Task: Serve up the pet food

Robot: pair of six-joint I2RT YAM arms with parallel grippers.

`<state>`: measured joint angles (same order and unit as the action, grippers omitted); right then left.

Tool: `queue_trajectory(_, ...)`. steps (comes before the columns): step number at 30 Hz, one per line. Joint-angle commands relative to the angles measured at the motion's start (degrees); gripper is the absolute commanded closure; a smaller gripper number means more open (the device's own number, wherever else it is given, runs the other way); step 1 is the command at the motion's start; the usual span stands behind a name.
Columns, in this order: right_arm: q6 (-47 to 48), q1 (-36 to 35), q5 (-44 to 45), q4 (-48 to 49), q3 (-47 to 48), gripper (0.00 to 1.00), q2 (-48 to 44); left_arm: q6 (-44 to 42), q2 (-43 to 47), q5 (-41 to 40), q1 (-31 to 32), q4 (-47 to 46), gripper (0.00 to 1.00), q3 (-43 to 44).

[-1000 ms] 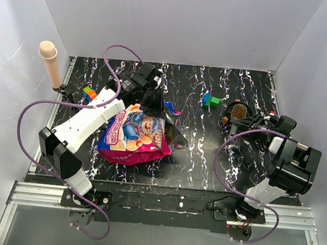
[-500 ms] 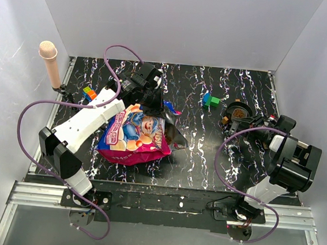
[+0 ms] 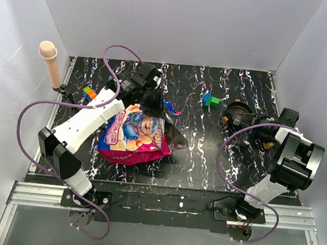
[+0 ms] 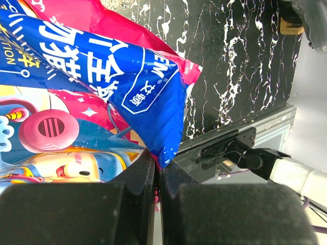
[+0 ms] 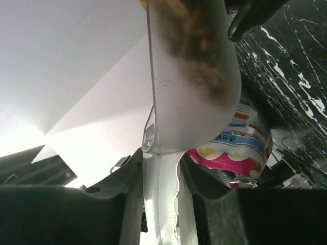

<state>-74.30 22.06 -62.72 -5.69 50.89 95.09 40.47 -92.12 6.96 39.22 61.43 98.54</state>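
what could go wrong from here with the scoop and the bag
The right gripper holds the scoop only by its thin handle, with kibble inside. A small twist could drop pellets beside the small bowl rather than in it.
The left gripper pinches just the edge of the bag, so the glossy film might slip free and the bag could sag.
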Motion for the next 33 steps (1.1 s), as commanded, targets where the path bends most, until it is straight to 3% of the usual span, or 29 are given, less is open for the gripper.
queue_trajectory(1,-5.32,0.26,-1.44,-1.78,3.42,0.99,1.24,-0.30,4.84,-0.28,-0.37,-1.40,1.00,0.07)
queue_trajectory(10,-16.65,0.26,-2.23,0.68,5.35,0.99,3.26,0.14,4.67,0.16,-0.37,-1.84,1.00,-0.02)
queue_trajectory(20,-26.59,0.26,3.12,-1.51,4.92,0.99,-4.82,0.84,4.84,-0.19,-0.37,-2.37,1.00,-0.37)
queue_trajectory(29,-25.28,0.08,3.92,-4.15,4.83,0.99,-7.81,1.02,4.31,0.95,-0.37,-2.98,1.00,-0.54)
queue_trajectory(33,-17.13,0.00,2.26,-8.18,4.39,0.99,-8.96,0.93,4.31,1.21,-0.37,-2.81,1.00,-0.63)
